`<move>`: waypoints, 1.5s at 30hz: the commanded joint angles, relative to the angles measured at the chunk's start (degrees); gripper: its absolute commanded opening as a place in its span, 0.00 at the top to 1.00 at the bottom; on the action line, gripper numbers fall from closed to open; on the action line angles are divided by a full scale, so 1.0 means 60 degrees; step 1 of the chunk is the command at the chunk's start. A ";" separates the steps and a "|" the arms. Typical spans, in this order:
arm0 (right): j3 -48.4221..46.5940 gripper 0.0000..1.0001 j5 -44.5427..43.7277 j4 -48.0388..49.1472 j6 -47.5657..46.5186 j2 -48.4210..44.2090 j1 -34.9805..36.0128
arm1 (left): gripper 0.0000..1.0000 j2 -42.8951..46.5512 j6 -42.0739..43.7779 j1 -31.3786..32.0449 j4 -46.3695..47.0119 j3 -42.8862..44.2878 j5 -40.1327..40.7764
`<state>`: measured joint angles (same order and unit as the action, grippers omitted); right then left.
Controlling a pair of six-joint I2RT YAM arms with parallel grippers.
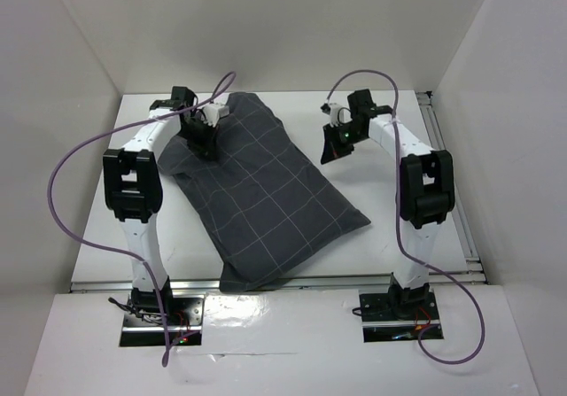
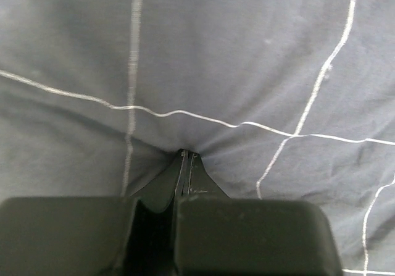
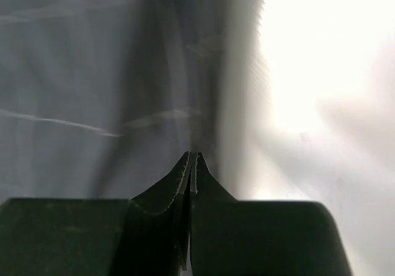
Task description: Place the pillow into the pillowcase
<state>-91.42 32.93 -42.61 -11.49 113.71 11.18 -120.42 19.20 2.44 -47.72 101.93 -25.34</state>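
The pillowcase (image 1: 261, 197), dark charcoal with a thin light grid, lies diagonally across the table and looks filled out. The pillow is hidden; no cream-yellow shows in any view. My left gripper (image 1: 202, 141) is at the pillowcase's far left corner. In the left wrist view its jaws (image 2: 187, 154) are shut with the tips sunk into puckered cloth (image 2: 247, 60). My right gripper (image 1: 337, 151) is shut and empty, just off the pillowcase's far right edge. In the right wrist view its tips (image 3: 191, 157) sit over the blurred cloth edge (image 3: 92, 72), with bare table to the right.
White walls enclose the table (image 1: 416, 236) on the left, back and right. A metal rail (image 1: 447, 161) runs along the right side. Purple cables (image 1: 66, 161) loop from both arms. The pillowcase's near corner (image 1: 235, 281) reaches the table's front edge.
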 commanded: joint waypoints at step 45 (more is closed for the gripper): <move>-0.1973 1.00 -0.4886 -0.0180 -0.3463 0.2961 0.0657 | 1.00 0.0967 -0.0841 0.0854 -0.0190 -0.1900 -0.0667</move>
<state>-101.62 20.71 -58.50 -30.74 124.99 18.17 -115.79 15.94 6.94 -41.15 92.64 -27.20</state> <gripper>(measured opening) 0.006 0.027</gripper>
